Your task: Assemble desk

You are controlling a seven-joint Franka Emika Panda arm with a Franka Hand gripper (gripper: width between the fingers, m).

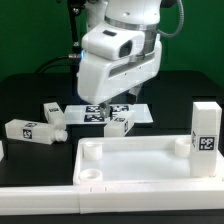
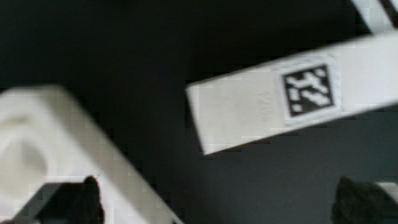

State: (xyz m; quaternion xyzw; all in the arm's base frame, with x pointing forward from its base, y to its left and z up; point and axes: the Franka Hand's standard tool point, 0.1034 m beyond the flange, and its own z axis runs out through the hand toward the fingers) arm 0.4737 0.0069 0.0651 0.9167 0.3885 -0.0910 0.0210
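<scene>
Claw (image 2: 217, 200) spread wide over black table (image 1: 28, 96) — green wall (image 1: 20, 30) behind.

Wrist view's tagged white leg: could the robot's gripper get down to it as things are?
Probably yes. The gripper stands open, the leg lies alone on the dark table with nothing over it, and the desk panel sits apart to one side.

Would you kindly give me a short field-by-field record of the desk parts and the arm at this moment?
desk panel: flat at the front, visible sockets empty
upright leg: stands at the panel's end, at the exterior view's right
lying legs: three, loose on the table behind the panel
fingers: open, nothing between them
marker board: on the table, under the arm
</scene>
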